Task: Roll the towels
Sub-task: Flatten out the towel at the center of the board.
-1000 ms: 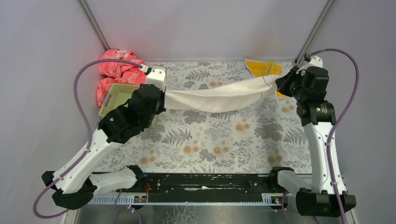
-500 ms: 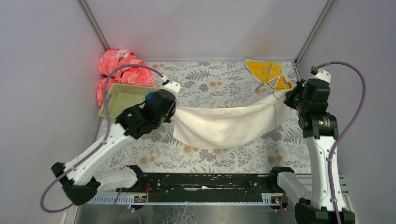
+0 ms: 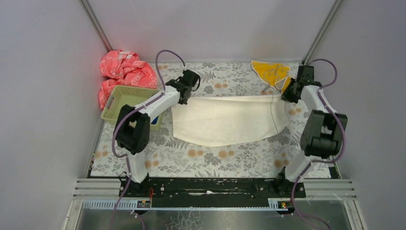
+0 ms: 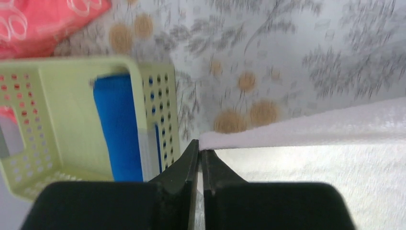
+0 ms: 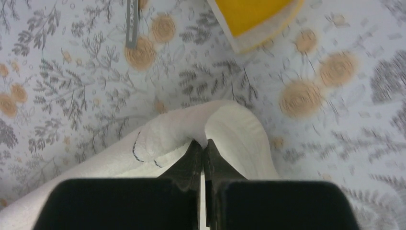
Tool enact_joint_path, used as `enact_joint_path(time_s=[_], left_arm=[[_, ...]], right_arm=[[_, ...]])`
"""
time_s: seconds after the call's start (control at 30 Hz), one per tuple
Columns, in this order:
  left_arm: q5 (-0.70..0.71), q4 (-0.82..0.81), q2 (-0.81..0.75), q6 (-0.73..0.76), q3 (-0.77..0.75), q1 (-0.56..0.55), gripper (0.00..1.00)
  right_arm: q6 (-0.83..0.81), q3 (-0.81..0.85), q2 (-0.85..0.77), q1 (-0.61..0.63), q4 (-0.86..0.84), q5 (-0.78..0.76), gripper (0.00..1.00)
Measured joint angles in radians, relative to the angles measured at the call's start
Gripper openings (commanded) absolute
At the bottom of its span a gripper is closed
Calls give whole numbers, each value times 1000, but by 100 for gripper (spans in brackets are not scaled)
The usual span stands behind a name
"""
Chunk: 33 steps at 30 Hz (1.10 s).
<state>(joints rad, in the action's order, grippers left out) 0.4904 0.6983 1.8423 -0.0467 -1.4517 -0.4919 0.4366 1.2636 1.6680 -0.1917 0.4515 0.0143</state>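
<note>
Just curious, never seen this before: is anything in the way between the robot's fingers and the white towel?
Nothing visible. The left fingers and right fingers are each shut on a far corner of the white towel, which lies spread on the table.

Light is bright, even and diffuse, coming from above. Shadows under the white towel are faint. The overhead view is sharp. Both wrist views are smeared by blur, most on the flowered tablecloth and basket.
</note>
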Motion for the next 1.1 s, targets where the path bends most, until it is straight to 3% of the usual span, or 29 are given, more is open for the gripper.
enact_joint_path(time_s=[0.17,0.4,0.6,0.93,1.1], left_arm=[[-29,-77,150,48,-142,40,0],[-49,-125,261,89,-223,85,0],[-68,-138,262,89,-224,130,0],[-90,-139,255,97,-243,130,0],[-90,-135,134,84,-197,117,0]], right_arm=[[-14,151,237,-23,-64,84,0],[-31,338,391,-36,-78,209,0],[-18,385,396,-33,-122,291,0],[-16,353,389,-42,-130,301,0],[-24,225,242,-54,-111,288,0]])
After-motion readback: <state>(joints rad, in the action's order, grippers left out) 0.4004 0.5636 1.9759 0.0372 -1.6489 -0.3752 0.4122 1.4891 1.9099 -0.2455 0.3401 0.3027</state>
